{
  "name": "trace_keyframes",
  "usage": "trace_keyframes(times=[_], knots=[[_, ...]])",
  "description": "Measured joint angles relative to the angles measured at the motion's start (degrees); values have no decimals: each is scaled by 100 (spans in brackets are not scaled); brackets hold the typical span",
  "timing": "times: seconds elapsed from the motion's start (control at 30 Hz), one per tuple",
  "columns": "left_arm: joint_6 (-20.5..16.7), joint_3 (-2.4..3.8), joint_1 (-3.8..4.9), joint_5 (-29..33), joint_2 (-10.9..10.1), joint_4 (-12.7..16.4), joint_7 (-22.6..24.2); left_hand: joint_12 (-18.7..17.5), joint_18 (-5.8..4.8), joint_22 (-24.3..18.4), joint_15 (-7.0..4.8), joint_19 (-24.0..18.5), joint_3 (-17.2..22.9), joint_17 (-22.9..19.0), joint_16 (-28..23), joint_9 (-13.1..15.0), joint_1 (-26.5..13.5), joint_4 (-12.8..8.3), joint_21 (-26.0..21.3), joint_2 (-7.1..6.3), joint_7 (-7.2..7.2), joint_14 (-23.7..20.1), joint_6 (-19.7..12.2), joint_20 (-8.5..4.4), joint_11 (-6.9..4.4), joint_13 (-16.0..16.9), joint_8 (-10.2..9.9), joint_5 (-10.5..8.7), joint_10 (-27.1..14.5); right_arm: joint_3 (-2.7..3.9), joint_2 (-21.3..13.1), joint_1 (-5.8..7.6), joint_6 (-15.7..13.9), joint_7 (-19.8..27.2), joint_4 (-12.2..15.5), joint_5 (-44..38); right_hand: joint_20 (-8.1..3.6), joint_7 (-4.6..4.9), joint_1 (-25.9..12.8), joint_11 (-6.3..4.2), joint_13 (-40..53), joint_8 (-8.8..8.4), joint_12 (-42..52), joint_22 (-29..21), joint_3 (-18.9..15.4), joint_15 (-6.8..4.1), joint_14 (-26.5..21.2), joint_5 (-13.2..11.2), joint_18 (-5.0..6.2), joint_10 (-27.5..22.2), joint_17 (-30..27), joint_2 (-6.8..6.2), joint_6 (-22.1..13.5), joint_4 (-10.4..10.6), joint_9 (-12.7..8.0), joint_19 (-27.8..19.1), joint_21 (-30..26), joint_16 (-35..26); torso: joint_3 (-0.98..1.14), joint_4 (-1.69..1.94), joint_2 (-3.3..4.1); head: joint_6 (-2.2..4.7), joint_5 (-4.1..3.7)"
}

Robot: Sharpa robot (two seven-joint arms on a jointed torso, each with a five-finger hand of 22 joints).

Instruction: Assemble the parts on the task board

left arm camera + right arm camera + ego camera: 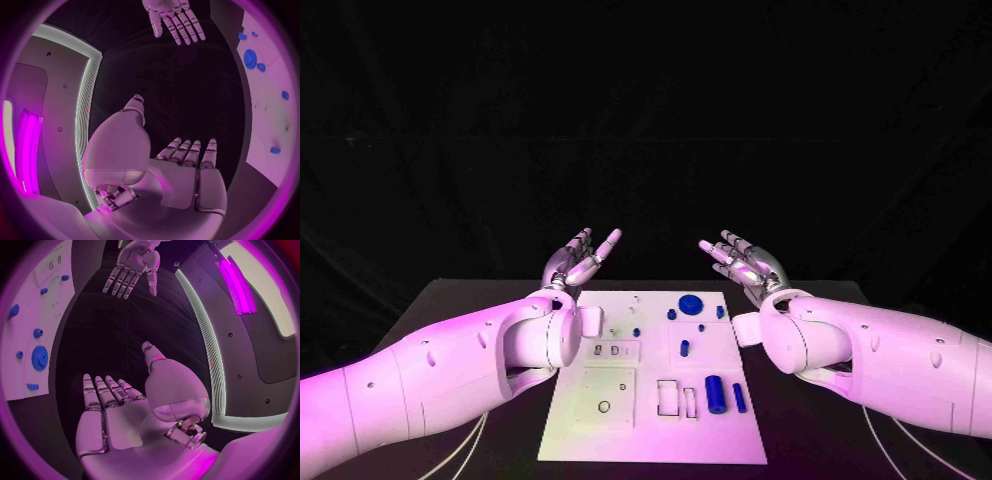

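Both hands hover past the board's [653, 420] far edge, left hand [577, 257] and right hand [744, 260] empty, fingers spread; blue parts [715, 392] lie on the board

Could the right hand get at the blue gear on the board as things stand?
Probably yes: the right hand is open and holds nothing, and the blue gear lies uncovered on the task board, nothing between them.

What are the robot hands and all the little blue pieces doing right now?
Left robot hand: open, holding nothing, raised past the far end of the board.
Right robot hand: open, holding nothing, raised likewise.
White board: flat on the black table.
Blue gear: lying on the board, untouched.
Blue cylinder: lying on the board near the robot, untouched.
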Motion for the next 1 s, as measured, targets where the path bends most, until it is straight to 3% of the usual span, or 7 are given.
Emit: trace_keyframes(times=[0.27,0.4,0.57,0.73,0.8,0.9,1.0], knots=[[172,-1,-1,48,1,-10,-83,35,0,13,134,31,53,22,36,46,412,83,25,82,21,56,304,73,158,34,82,44,121,-130,57,146,749,-348,-162,-289,34,35,426,61,112,188,224,152,106,31,1142,34,88,1016,122,-13,748,-197,109,658,309,261,-1,-1,-2,-1,0],[260,-1,2,65,-429,264,-85,169,88,31,242,51,191,80,129,130,643,60,66,315,58,433,981,92,361,107,239,44,699,-131,-191,210,767,-347,-175,-974,38,100,693,-3,190,379,440,265,203,-58,2331,34,186,2184,199,-61,1627,-419,206,1277,573,478,-3,-14,51,-34,13],[313,0,4,77,-508,367,-48,281,304,82,355,306,198,131,246,181,923,53,174,414,133,897,1798,96,491,154,347,44,1354,-126,-254,270,707,-331,-156,-1659,39,207,904,-122,216,532,549,365,376,-193,3470,34,329,3354,218,-126,2744,-662,268,2050,868,562,1,-20,120,-60,2],[367,9,14,77,-634,490,4,533,308,313,452,1409,220,268,601,250,1149,30,637,513,211,2187,2744,101,608,249,524,10,2463,-127,-377,343,707,-330,-109,-2125,31,326,952,-203,218,532,549,395,520,-289,4122,34,402,4007,224,-173,3487,-807,268,2582,1053,562,5,-5,186,-59,-24],[386,14,25,77,-698,546,24,784,307,494,418,2327,207,375,872,291,1220,17,1035,560,288,3166,3299,104,634,326,628,10,3414,-127,-419,374,708,-340,-105,-2293,21,366,952,-228,223,532,515,395,575,-322,4336,34,484,4206,224,-173,3730,-862,267,2757,1111,561,4,-1,214,-56,-25],[415,14,43,67,-792,662,41,941,316,588,300,2892,167,446,1074,311,1306,-22,1305,586,377,3846,3826,90,551,343,713,10,3982,-126,-448,415,712,-364,-92,-2541,-9,419,982,-266,223,532,478,411,648,-372,4591,34,487,4427,232,-203,4000,-934,267,2996,1200,531,5,5,263,-44,-38],[451,19,77,46,-888,774,45,1036,526,637,173,3259,120,508,1230,318,1407,-69,1492,614,453,4308,4126,78,457,351,776,10,4320,-120,-451,468,727,-411,-101,-2805,-73,476,982,-322,230,497,444,437,737,-443,4866,34,488,4658,243,-203,4238,-1017,267,3281,1318,528,5,9,326,-30,-49]])
